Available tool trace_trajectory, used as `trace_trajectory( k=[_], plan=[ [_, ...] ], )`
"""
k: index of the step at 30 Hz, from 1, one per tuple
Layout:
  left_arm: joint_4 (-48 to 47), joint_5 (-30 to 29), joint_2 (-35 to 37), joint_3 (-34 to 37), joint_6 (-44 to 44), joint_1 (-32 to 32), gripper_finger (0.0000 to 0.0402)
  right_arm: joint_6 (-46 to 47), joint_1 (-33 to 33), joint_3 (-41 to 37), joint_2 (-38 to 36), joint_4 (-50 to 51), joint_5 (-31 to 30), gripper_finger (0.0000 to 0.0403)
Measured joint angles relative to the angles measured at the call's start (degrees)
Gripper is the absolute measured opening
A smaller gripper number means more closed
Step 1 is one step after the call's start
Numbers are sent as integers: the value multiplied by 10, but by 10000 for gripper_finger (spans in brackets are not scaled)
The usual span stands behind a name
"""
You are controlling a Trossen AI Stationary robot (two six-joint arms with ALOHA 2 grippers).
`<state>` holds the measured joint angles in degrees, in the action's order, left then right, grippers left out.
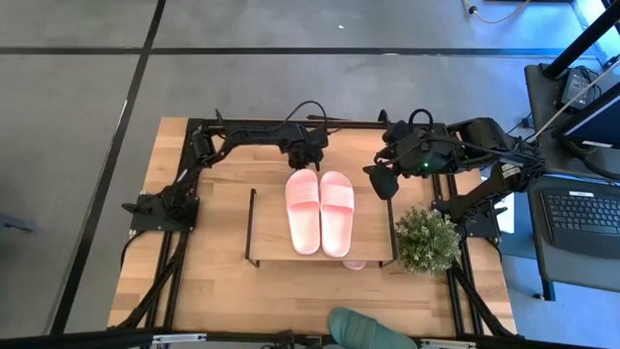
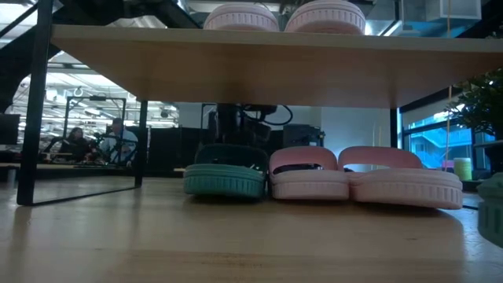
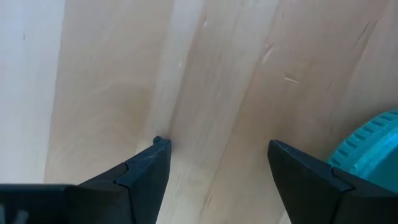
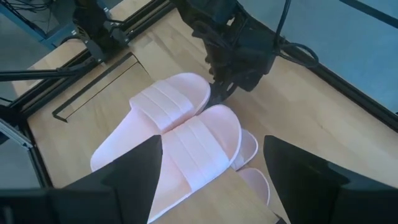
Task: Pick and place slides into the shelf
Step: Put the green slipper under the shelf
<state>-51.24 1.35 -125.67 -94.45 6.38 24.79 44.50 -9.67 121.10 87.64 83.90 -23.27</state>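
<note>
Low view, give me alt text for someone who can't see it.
Under the shelf board, a dark green slide and two pink slides stand in a row on the table; another pink pair sits on top.

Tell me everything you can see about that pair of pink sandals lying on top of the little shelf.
The pink slides are a matched pair of light pink, rubbery-looking sandals, each with a wide ribbed strap. They lie flat, soles down and side by side, near the middle of the shelf top board. Their long sides seem to touch. Nothing grips them; the left end effector hovers open just beyond one end.
</note>
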Motion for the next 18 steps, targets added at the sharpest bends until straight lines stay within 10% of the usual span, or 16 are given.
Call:
trace_trajectory(
  k=[18],
  plan=[
    [-11, 152, 230, 0, -2, 53, 259, -61, 0, 0, 0, 5, 0, 280]
  ],
)
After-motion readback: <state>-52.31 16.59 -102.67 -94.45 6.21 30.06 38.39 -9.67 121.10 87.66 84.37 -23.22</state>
